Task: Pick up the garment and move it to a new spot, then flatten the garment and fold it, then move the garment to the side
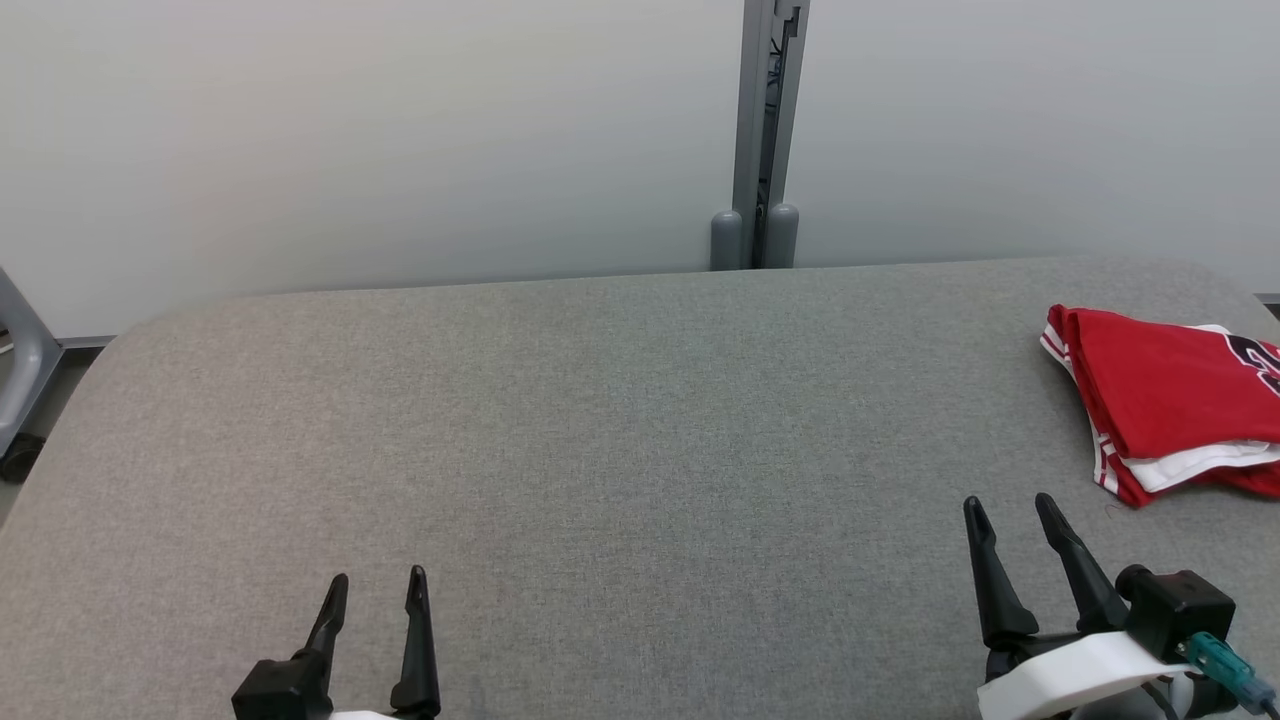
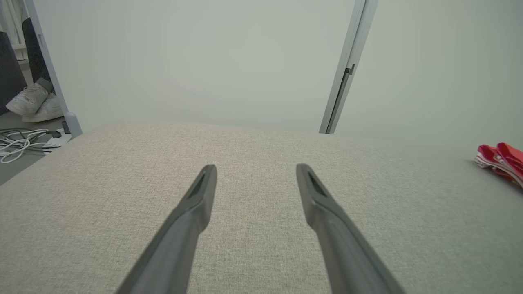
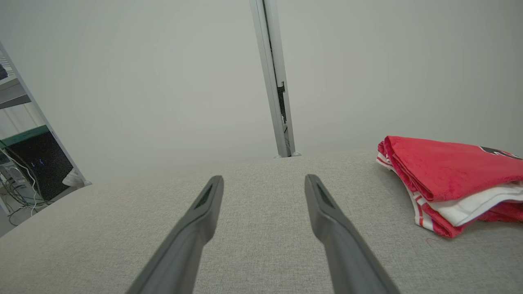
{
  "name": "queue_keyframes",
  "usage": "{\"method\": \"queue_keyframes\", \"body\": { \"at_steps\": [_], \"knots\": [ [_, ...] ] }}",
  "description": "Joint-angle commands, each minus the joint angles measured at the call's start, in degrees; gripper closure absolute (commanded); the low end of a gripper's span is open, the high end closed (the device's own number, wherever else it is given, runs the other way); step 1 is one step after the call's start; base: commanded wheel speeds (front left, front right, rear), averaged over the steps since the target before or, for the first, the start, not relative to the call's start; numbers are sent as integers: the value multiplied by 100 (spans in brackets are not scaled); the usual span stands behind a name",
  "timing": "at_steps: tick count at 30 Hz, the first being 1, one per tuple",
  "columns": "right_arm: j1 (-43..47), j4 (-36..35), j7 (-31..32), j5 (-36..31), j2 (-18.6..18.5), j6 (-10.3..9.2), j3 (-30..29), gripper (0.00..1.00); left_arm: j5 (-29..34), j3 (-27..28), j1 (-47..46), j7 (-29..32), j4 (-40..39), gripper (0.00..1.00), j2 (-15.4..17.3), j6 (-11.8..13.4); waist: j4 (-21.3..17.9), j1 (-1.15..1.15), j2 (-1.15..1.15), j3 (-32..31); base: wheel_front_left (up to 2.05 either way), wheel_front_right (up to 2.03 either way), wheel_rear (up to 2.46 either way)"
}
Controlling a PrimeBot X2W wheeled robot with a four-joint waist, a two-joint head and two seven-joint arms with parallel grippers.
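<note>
The garment (image 1: 1170, 400) is lying folded at 3 o'clock on the table (image 1: 600, 420), close to the right edge, and the head view is cutting off its far side. It is showing red layers with white trim and a white layer between them; a dark print (image 1: 1262, 360) is sitting at the frame edge, perhaps a number, too cropped to read. In the right wrist view the garment (image 3: 445, 175) is resting at 3 o'clock, and in the left wrist view it (image 2: 500, 161) is showing as a small red heap at 3 o'clock.

The right gripper (image 1: 1008, 501) is hovering at 5 o'clock, near the garment but apart from it, its jaws spread wide and pointing to 12 o'clock. Its fingers are framing bare grey cloth in its own view (image 3: 264, 177). The left gripper (image 1: 378, 577) is hanging at 7 o'clock, well apart from the garment, jaws spread too, as its wrist view (image 2: 255, 167) is showing.

A grey post (image 1: 765, 130) is rising at 12 o'clock against a pale wall (image 1: 350, 130). In the left wrist view, white shoes (image 2: 34, 102) and cables (image 2: 20, 143) are lying on the floor at 9 o'clock.
</note>
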Motion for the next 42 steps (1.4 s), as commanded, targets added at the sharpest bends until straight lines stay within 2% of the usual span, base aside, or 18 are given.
{"method": "queue_keyframes", "body": {
  "at_steps": [1, 13, 14, 19, 42],
  "knots": [
    [35, -5, -22, 18, -25, 1, -6, 0, 38, 6, 51, -26, 13, 0, 19, -33, 3, 0, 0, 0, 0, 0, 0],
    [35, 51, -22, -46, -25, 1, 2, 0, -47, -75, -4, 9, 148, 0, 26, -101, 24, 0, 0, -23, 0, 0, 0],
    [7, 46, 3, -12, 3, 0, 4, 100, -59, -77, 1, 27, 160, 100, -3, -104, 24, 0, 0, -22, 0, 0, 0],
    [205, 267, 45, 55, 62, 0, 8, 100, -119, -85, 112, 56, 389, 100, -59, -114, 24, 0, 0, -20, 0, 0, 0],
    [43, 78, 638, 2180, 38, 0, -301, 100, -2146, 449, -246, 643, 303, 100, -99, -565, 19, 0, 0, 42, 0, 0, 0]
  ]
}}
